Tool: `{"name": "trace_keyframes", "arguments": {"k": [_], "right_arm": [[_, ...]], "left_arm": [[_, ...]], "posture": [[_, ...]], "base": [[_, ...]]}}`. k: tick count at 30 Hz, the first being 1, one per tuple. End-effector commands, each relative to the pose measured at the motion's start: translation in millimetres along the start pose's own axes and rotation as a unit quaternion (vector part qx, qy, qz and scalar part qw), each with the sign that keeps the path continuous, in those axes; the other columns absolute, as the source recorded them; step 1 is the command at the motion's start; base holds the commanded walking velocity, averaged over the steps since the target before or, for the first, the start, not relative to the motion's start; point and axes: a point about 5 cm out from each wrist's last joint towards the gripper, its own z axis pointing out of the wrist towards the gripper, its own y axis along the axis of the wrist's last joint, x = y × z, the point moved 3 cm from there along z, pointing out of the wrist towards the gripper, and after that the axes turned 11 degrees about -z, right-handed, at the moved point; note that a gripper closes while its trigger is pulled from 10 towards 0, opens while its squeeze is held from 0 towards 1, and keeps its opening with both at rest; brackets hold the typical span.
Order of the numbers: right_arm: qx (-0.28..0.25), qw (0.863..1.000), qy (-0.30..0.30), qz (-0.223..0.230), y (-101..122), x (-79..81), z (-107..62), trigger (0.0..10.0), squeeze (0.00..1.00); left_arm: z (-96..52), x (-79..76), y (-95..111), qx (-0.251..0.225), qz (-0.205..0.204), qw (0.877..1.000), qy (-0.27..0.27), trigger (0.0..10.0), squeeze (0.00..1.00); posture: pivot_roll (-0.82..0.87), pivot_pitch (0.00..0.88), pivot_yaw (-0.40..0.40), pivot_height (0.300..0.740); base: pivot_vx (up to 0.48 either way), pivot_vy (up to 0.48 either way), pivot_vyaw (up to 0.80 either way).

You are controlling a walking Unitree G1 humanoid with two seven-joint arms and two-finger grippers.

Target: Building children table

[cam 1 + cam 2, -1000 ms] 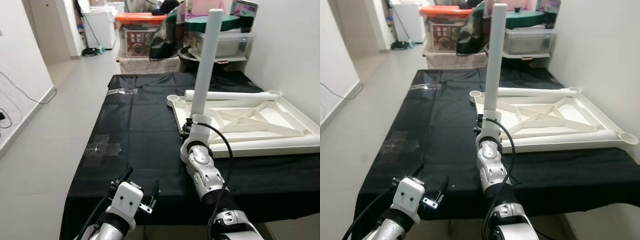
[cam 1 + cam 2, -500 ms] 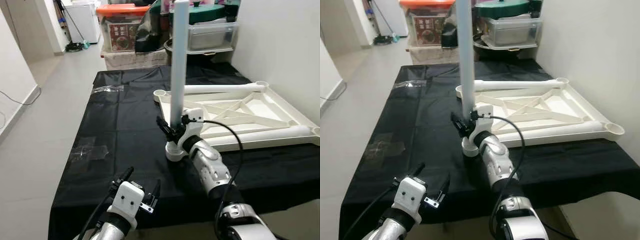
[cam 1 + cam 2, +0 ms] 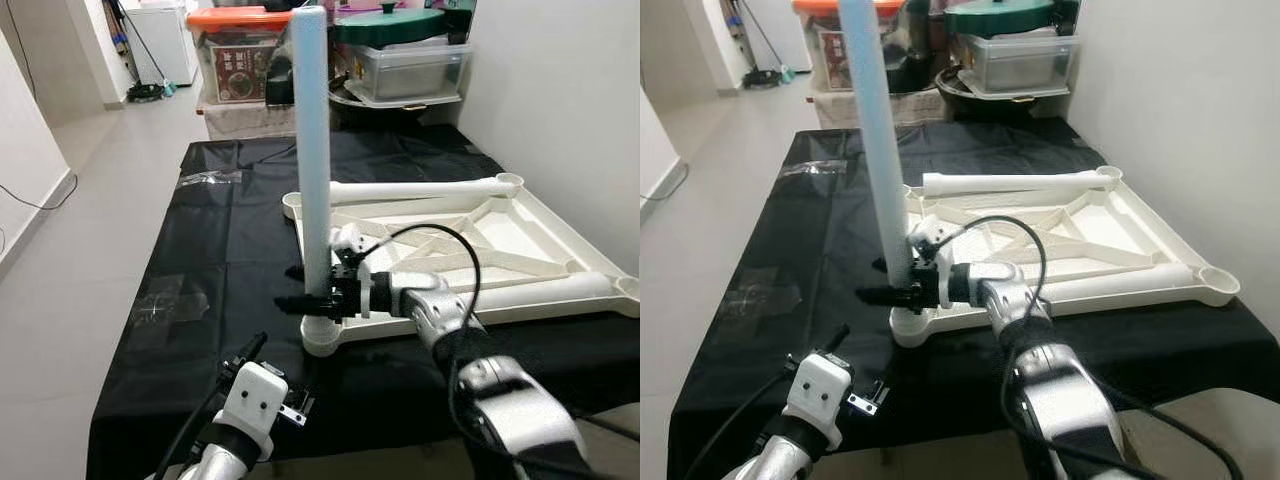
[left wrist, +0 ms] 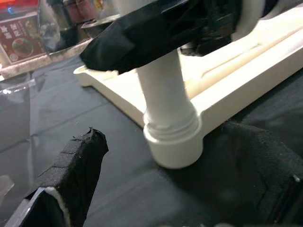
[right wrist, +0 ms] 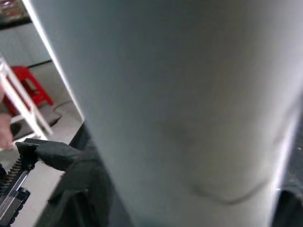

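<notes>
While its two black fingers pinch the lower part of a tall white plastic tube leg [image 3: 313,150], the right gripper [image 3: 318,297] reaches in from the robot's right, just above the round corner socket [image 3: 322,335] of the upturned white plastic children's table top [image 3: 520,235]. The leg stands upright with its foot seated in that socket, at the near left corner of the table top, which lies ribs-up on a black cloth [image 3: 230,250] over a low surface. In the right wrist view the leg's pale wall [image 5: 180,109] sits hard against the lens, blurred, with one dark finger [image 5: 57,153] beside it.

Below and nearer the robot, the left gripper [image 4: 180,189] hovers low over the cloth, fingers spread and holding nothing, aimed at the socket, near it but apart. A second white tube [image 3: 420,188] lies along the far edge of the table top.

Beyond the cloth, stacked storage boxes [image 3: 240,70] with orange and green lids are partly hidden behind the leg. The leg's top end is cut off in the right eye view.
</notes>
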Motion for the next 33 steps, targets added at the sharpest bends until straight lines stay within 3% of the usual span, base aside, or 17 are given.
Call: {"name": "trace_keyframes", "arguments": {"k": [1,2,10,12,15,16,17,18,19,21,22,23,24,25,27,31,33], "right_arm": [[0.007,0.999,0.036,-0.006,0,8.5,11.5,3.6,0.00],[0.006,0.999,0.033,-0.006,-1,8.4,12.6,0.0,0.00],[0.019,0.999,-0.035,-0.019,-13,3.1,13.6,0.0,0.00],[0.032,0.982,-0.186,-0.008,-24,-16.3,5.7,0.0,0.00],[0.040,0.968,-0.246,0.001,-28,-23.9,0.5,0.0,0.00],[0.051,0.943,-0.328,0.019,-35,-33.6,-8.4,0.0,0.00],[0.066,0.903,-0.422,0.049,-44,-43.5,-22.6,0.0,0.00],[0.081,0.827,-0.548,0.091,-56,-50.9,-46.7,0.0,0.00],[0.081,0.827,-0.548,0.091,-56,-50.9,-46.7,0.0,0.00],[0.078,0.779,-0.613,0.106,-60,-50.5,-60.0,0.0,0.00],[0.078,0.779,-0.613,0.106,-60,-50.5,-60.0,0.0,0.00],[0.074,0.763,-0.632,0.112,-60,-49.6,-63.8,0.0,0.00],[0.074,0.763,-0.632,0.112,-60,-49.6,-63.8,0.0,0.00],[0.062,0.737,-0.660,0.131,-61,-44.6,-63.7,0.0,0.00],[0.050,0.702,-0.691,0.168,-62,-34.3,-58.0,0.0,0.00],[0.054,0.683,-0.702,0.195,-63,-26.2,-46.9,0.0,0.00],[0.054,0.683,-0.702,0.195,-63,-26.2,-46.9,0.0,0.00]], "left_arm": [[-2.2,-0.4,2,-0.006,0.001,1.000,-0.002,10.0,0.00],[-2.4,-0.6,3,-0.008,0.001,1.000,-0.002,10.0,0.00],[-2.8,-0.9,3,-0.011,0.000,1.000,-0.002,10.0,0.00],[-2.9,-1.2,3,-0.011,-0.001,1.000,-0.003,10.0,0.00],[-2.9,-1.3,3,-0.010,-0.002,1.000,-0.004,10.0,0.00],[-2.9,-1.3,2,-0.009,-0.002,1.000,-0.004,10.0,0.00],[-3.1,-1.2,2,-0.008,-0.002,1.000,-0.004,10.0,0.00],[-3.3,-0.8,1,-0.007,-0.002,1.000,-0.005,10.0,0.00],[-3.3,-0.8,1,-0.007,-0.002,1.000,-0.005,10.0,0.00],[-3.3,-0.7,1,-0.006,-0.001,1.000,-0.005,10.0,0.00],[-3.3,-0.7,1,-0.006,-0.001,1.000,-0.005,10.0,0.00],[-3.3,-0.7,1,-0.006,-0.001,1.000,-0.005,10.0,0.00],[-3.3,-0.7,1,-0.006,-0.001,1.000,-0.005,10.0,0.00],[-3.4,-0.6,0,-0.005,-0.001,1.000,-0.005,10.0,0.00],[-3.6,-0.7,0,-0.004,0.000,1.000,-0.006,10.0,0.00],[-3.6,-1.0,-1,-0.003,0.000,1.000,-0.006,10.0,0.00],[-3.6,-1.0,-1,-0.003,0.000,1.000,-0.006,10.0,0.00]], "posture": [[0.03,0.000,-0.009,0.740],[0.03,0.000,-0.009,0.740],[0.03,0.000,-0.009,0.740],[0.01,0.000,-0.006,0.740],[0.01,0.000,-0.006,0.740],[0.01,0.000,-0.006,0.740],[0.00,0.000,-0.001,0.740],[0.00,0.000,-0.001,0.740],[0.00,0.000,-0.001,0.740],[0.00,0.000,-0.001,0.740],[0.00,0.000,-0.001,0.740],[0.00,0.000,-0.001,0.740],[0.00,0.000,-0.001,0.740],[0.00,0.000,0.002,0.740],[0.00,0.000,0.002,0.740],[0.00,0.000,-0.001,0.740],[0.00,0.000,-0.001,0.740]], "base": [[0.000,0.000,0.00],[0.000,0.000,0.00],[0.000,0.000,0.00],[0.000,0.000,0.00],[0.000,0.000,0.00],[0.000,0.000,0.00],[0.000,0.000,0.00],[0.000,0.000,0.00],[0.000,0.000,0.00],[0.000,0.000,0.00],[0.000,0.000,0.00],[0.000,0.000,0.00],[0.000,0.000,0.00],[0.000,0.000,0.00],[0.000,0.000,0.00],[0.000,0.000,0.00],[0.000,0.000,0.00]]}}
